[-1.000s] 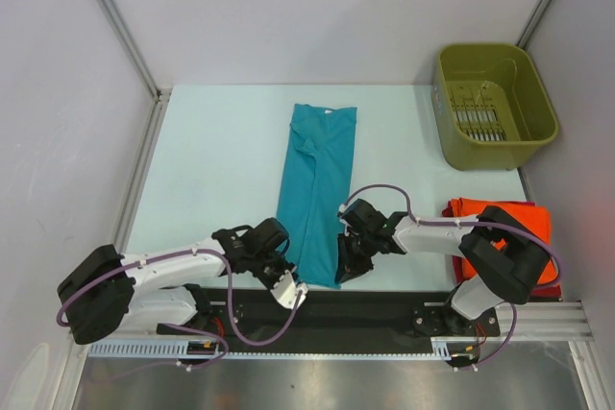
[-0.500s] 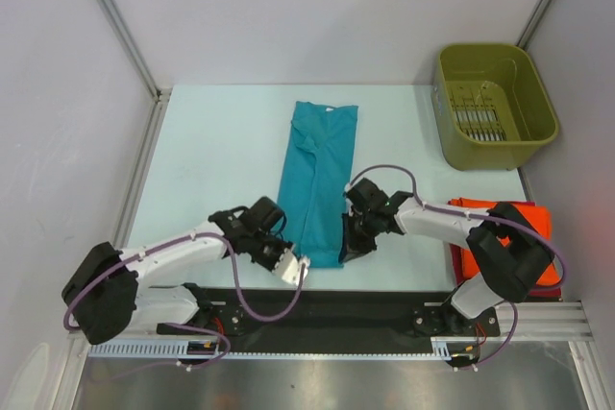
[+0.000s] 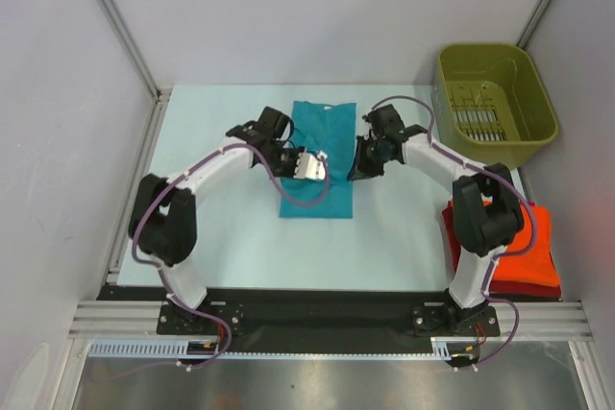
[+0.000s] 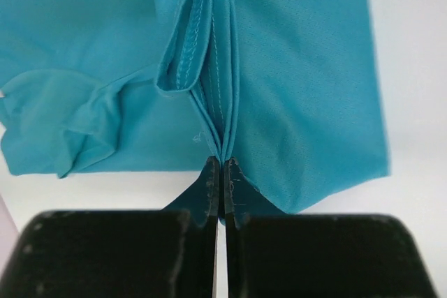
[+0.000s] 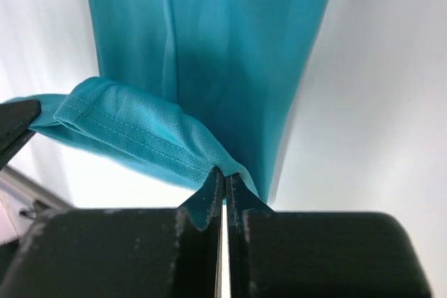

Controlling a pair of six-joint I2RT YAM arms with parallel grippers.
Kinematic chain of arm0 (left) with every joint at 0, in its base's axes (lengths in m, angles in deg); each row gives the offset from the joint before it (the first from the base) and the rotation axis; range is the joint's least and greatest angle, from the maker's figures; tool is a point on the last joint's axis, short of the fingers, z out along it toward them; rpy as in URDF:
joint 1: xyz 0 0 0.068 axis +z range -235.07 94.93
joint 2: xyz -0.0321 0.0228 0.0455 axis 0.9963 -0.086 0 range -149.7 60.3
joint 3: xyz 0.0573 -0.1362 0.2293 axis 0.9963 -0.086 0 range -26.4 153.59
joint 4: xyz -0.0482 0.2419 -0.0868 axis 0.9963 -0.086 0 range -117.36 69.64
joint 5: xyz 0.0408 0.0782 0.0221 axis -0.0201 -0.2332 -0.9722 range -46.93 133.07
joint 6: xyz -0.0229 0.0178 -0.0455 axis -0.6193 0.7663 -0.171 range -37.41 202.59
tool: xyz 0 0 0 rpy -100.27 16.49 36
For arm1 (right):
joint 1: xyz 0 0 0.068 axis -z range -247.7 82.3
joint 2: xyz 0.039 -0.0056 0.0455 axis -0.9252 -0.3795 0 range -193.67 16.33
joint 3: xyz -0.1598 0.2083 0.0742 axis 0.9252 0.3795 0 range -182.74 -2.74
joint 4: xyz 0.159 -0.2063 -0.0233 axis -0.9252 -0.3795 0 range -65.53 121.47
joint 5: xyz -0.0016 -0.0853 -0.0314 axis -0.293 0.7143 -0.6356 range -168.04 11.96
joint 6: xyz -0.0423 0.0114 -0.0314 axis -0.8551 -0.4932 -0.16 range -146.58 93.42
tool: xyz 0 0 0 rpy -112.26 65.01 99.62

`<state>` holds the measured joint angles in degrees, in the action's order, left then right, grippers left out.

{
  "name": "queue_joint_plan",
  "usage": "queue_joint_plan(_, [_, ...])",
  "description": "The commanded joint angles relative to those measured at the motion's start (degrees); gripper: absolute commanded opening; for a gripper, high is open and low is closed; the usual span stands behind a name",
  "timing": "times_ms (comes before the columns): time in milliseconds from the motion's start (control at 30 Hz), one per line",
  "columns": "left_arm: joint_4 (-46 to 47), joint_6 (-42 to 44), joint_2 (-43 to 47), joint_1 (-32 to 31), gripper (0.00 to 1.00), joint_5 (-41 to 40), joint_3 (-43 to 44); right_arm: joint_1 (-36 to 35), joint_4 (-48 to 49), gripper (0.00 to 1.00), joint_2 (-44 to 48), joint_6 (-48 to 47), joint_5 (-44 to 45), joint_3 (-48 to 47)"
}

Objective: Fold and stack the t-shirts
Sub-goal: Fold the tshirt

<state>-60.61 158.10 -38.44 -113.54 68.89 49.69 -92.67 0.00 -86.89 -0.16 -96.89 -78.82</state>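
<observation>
A teal t-shirt (image 3: 319, 194) lies folded double in the middle of the table, its near half lifted over its far half. My left gripper (image 3: 291, 153) is shut on the shirt's hem corner at the left edge; the left wrist view shows the teal cloth (image 4: 293, 88) pinched at my gripper (image 4: 222, 167). My right gripper (image 3: 362, 168) is shut on the other hem corner at the right edge; the right wrist view shows the hem (image 5: 133, 130) held at my gripper (image 5: 223, 176). Folded orange-red and dark red t-shirts (image 3: 533, 247) are stacked at the right front.
An olive-green plastic bin (image 3: 493, 103) stands at the back right corner. White walls with metal rails close the table on the left, back and right. The black arm-mount rail (image 3: 327, 319) runs along the near edge.
Both grippers have carried the teal shirt's near hem from the front edge toward the back, folding the shirt over itself. It now looks about half as long.
</observation>
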Motion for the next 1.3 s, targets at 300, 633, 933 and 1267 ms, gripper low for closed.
queue_joint_plan(300, [9.0, -6.2, -15.4, 2.5, 0.00, -1.5, 15.0, 5.4, 1.8, 0.00, -15.5, -3.2, 0.0, -17.4])
queue_joint_plan(633, [19.2, -17.0, -20.9, 2.6, 0.35, -9.7, 18.2, 8.4, 3.0, 0.47, -20.2, -2.3, 6.1, -22.0])
queue_joint_plan(933, [12.4, -40.0, -15.4, 6.3, 0.59, -4.0, 27.8, 4.8, 5.3, 0.45, -5.3, -6.2, 13.1, -15.7])
queue_joint_plan(1267, [1.2, -35.1, -7.4, 2.0, 0.38, 12.5, 6.5, -0.5, 15.3, 0.24, -5.5, 3.6, 0.1, -5.1])
